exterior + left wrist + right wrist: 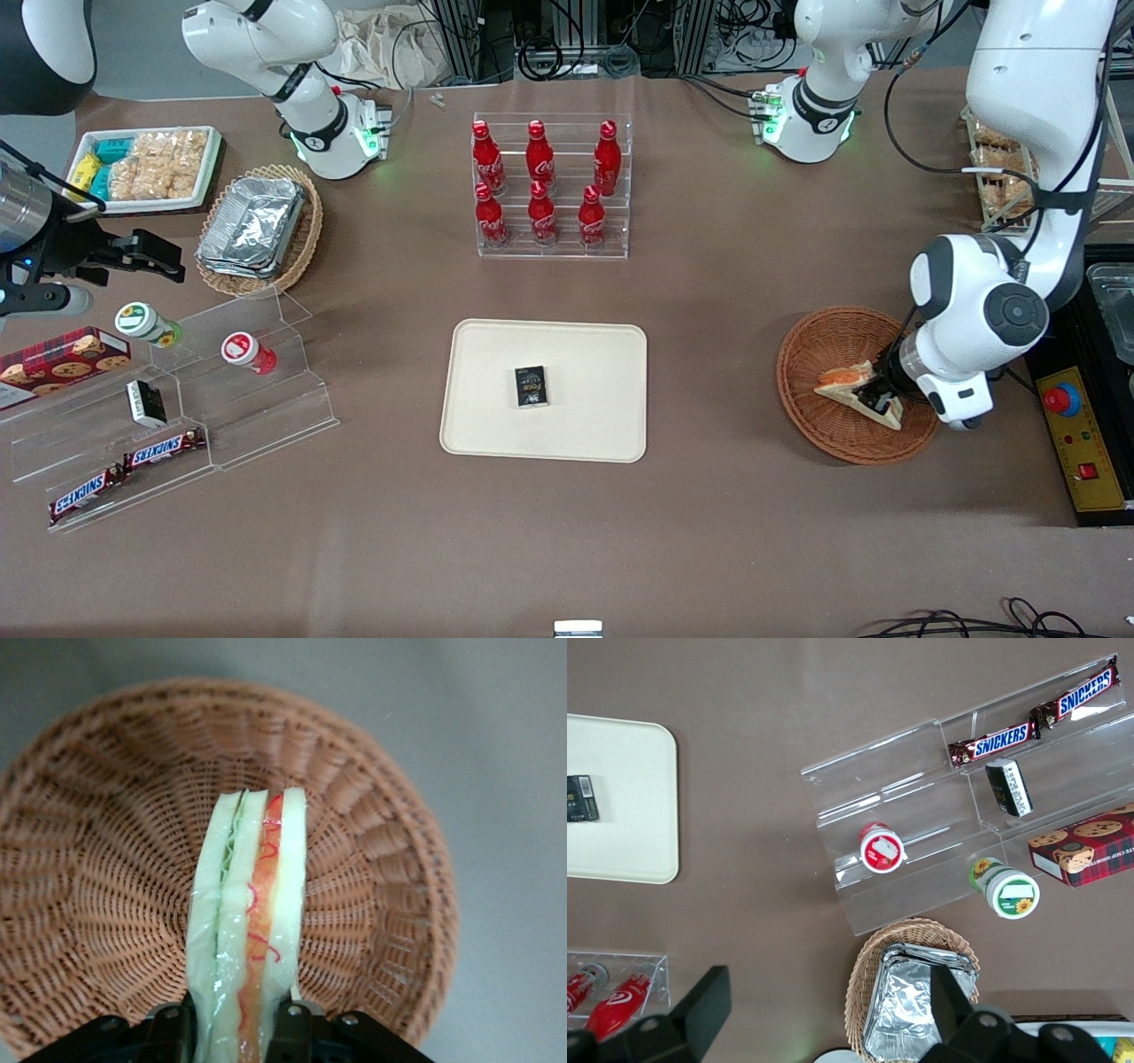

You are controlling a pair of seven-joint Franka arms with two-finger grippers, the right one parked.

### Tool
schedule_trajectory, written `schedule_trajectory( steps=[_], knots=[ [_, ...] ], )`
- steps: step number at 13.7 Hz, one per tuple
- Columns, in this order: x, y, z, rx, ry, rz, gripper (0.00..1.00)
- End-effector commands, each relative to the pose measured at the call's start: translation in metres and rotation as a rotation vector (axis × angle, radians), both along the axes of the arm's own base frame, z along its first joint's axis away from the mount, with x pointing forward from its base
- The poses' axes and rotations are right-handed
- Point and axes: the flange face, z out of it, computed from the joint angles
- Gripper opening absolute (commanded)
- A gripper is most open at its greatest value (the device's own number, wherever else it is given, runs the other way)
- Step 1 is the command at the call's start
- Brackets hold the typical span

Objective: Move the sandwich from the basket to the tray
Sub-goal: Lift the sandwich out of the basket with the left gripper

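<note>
Brown tabletop (709,532) carries, toward the working arm's end, the reddish woven basket (819,354); we see the cream tray (496,390) well apart, near mid-table, holding a small dark packet (531,386). Inside the basket, the gripper (881,400) is clamped on the sandwich (252,904), whose long axis runs straight out from the fingers (288,1028), layered edge facing the wrist camera.

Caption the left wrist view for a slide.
Black pincer shut on the triangular pale-bread sandwich above the round reddish-brown wicker basket.
</note>
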Motion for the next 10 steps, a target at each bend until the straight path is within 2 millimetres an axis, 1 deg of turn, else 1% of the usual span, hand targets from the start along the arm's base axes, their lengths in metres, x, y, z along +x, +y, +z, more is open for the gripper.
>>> schedule_trajectory(
  steps=[1,2,3,4,5,6,7,8,9,10],
  knots=[
    [0.008,-0.018,0.095,0.032,0.01,-0.111,0.0],
    [0.016,-0.03,0.132,0.028,0.024,-0.152,0.0],
    [0.019,-0.056,0.167,0.019,0.061,-0.197,0.0],
    [0.021,-0.087,0.188,-0.003,0.102,-0.268,0.0],
    [0.023,-0.114,0.213,-0.026,0.091,-0.369,0.0],
    [0.021,-0.143,0.226,-0.051,0.063,-0.487,0.0],
    [0.014,-0.178,0.226,-0.061,0.059,-0.616,0.0],
    [0.003,-0.215,0.225,-0.061,0.054,-0.709,0.0],
    [-0.006,-0.249,0.215,-0.061,0.059,-0.781,0.0],
    [-0.02,-0.291,0.196,-0.059,0.083,-0.871,0.0]
  ],
)
